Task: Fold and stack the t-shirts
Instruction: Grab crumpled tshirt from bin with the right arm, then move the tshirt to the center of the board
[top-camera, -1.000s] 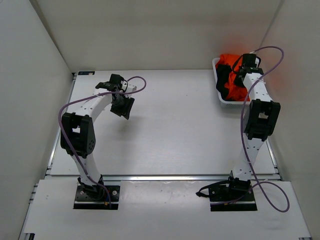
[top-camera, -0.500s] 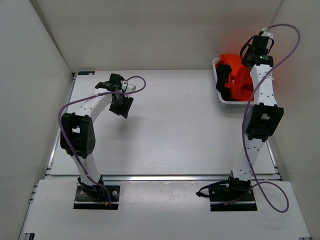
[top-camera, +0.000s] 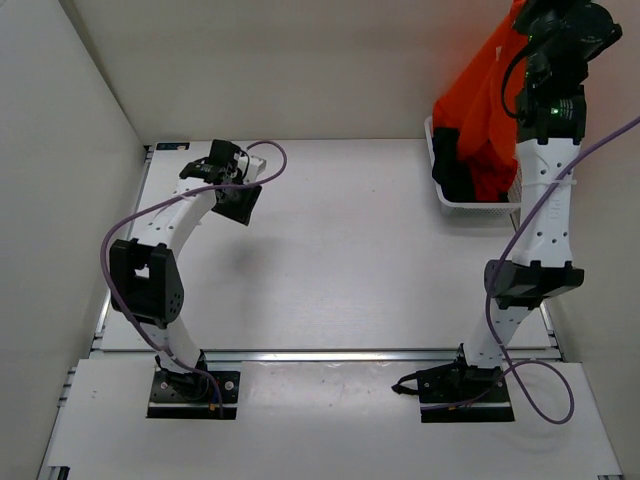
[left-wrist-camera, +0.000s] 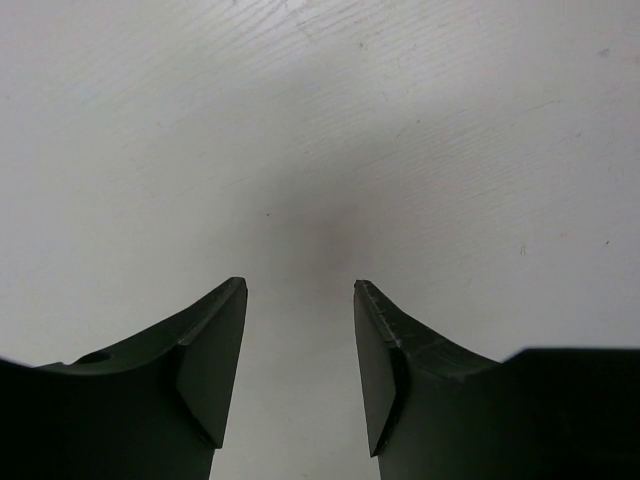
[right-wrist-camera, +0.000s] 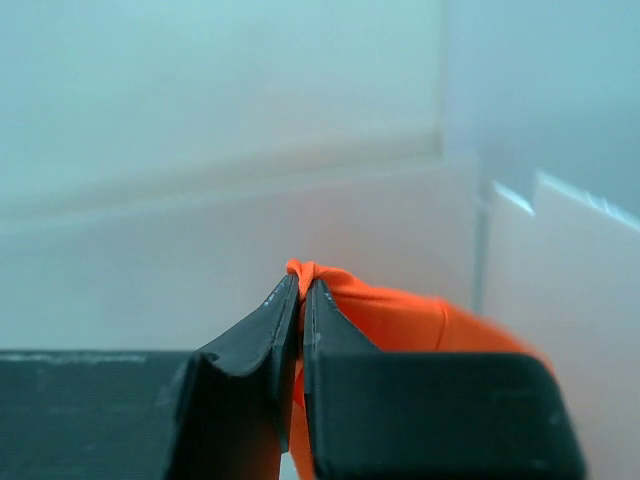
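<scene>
Fingers of the right hand (right-wrist-camera: 300, 288) are pressed together on a bunched fold of the orange t-shirt (top-camera: 483, 95), and a small knot of cloth pokes out just above their tips in the wrist view. That hand sits high at the top right of the overhead view, with the right arm (top-camera: 545, 190) stretched upward beneath it. The orange cloth hangs from the hand in a long drape, and its lower end reaches down into the white mesh basket (top-camera: 470, 205) at the far right corner of the table (top-camera: 350, 260). A black t-shirt (top-camera: 450, 170) lies in the basket against its left wall, touching the lower part of the orange cloth. The left hand (left-wrist-camera: 300, 290) hovers over bare table at the far left, its fingers apart with nothing between them, well apart from the basket.
</scene>
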